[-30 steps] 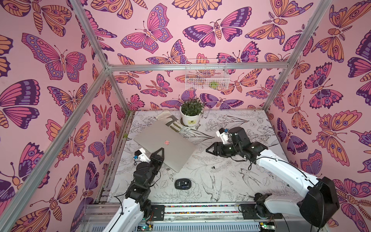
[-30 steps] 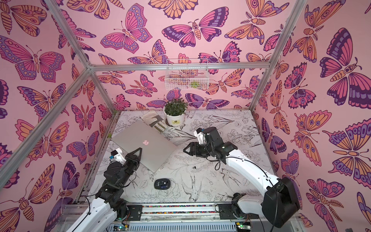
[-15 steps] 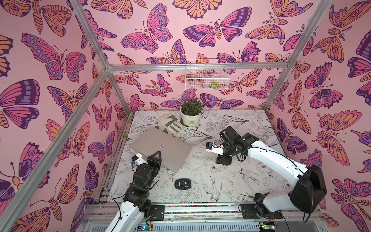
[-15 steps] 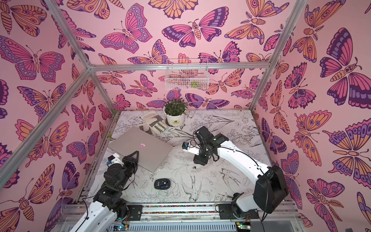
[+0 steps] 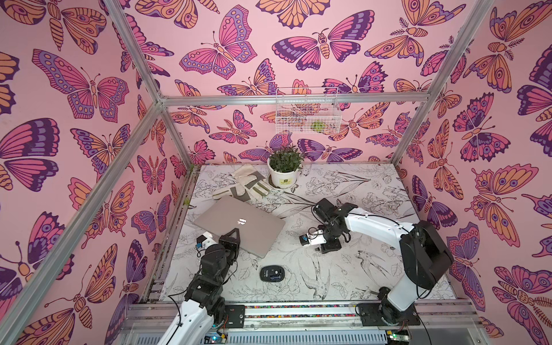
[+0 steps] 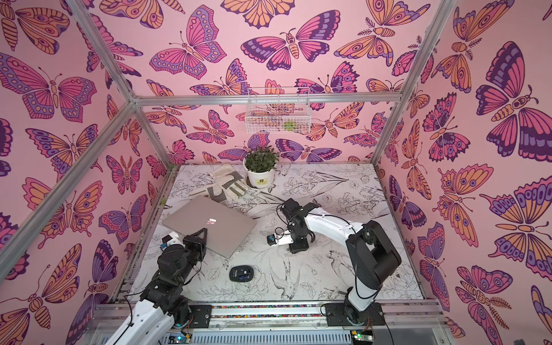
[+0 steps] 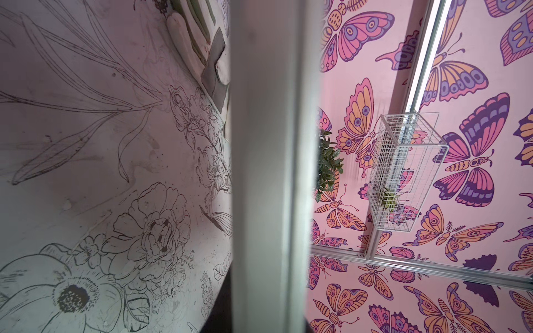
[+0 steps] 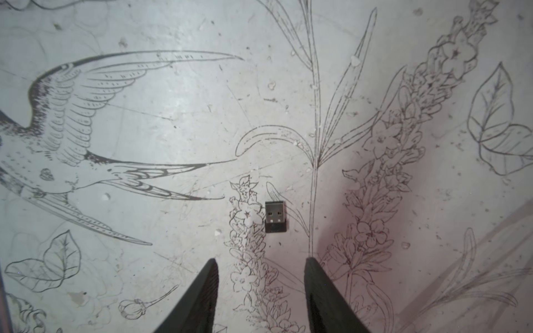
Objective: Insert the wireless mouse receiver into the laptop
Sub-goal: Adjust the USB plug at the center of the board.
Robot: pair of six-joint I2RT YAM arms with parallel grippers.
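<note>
The wireless mouse receiver (image 8: pixel 276 216) lies flat on the tabletop (image 5: pixel 373 268), to the right of the laptop (image 5: pixel 239 221) and well apart from it, under the right arm's downward-pointing wrist. In the right wrist view the right fingers (image 8: pixel 202 294) are released and spread wider than the receiver. The receiver sits just beyond their tips, untouched, with its metal plug end facing away from them. The left fingers (image 5: pixel 234 237) are clenched on the near-left edge of the closed laptop, and that grey edge fills the middle of the left wrist view. A black mouse (image 5: pixel 271 274) rests on the tabletop nearer than the laptop, between the two arms. A potted plant (image 5: pixel 285 174) and a pair of gloves (image 5: pixel 249 186) sit at the far side.
</note>
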